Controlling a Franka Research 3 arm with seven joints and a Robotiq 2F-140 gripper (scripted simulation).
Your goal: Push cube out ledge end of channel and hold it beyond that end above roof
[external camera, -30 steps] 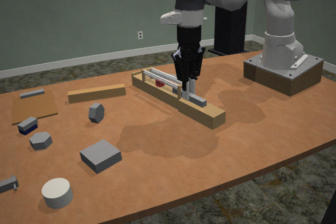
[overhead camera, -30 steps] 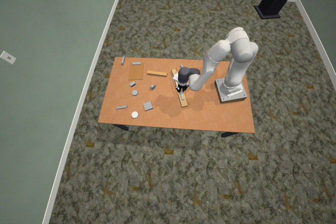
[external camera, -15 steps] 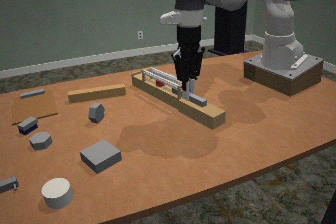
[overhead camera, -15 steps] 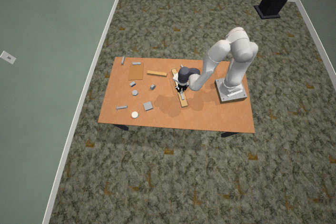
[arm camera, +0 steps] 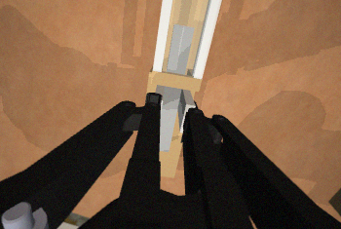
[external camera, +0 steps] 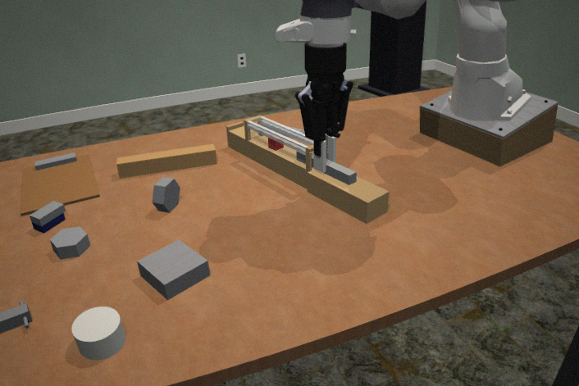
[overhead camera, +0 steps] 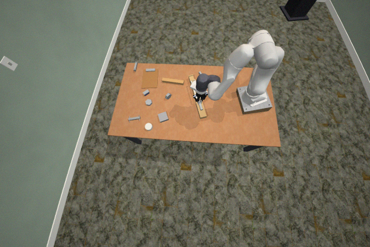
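A long wooden channel [external camera: 307, 164] with white roof rails lies on the table; it also shows in the top view [overhead camera: 197, 97]. A small red cube [external camera: 275, 143] sits inside it under the rails, towards the far end [external camera: 235, 131]. My gripper [external camera: 325, 150] stands upright over the near mouth of the roofed part, outside the channel. It is shut on the sides of a plain grey bar. In the wrist view the fingers clamp the grey bar, and it reaches in between the rails. The cube is hidden there.
A loose wooden bar [external camera: 166, 161], a grey hexagonal piece [external camera: 165, 194], a grey block [external camera: 173, 268], a white cylinder [external camera: 98, 332] and other small grey parts lie to the left. A flat wooden plate [external camera: 57, 183] is at the far left. The robot base [external camera: 488, 124] stands at the right.
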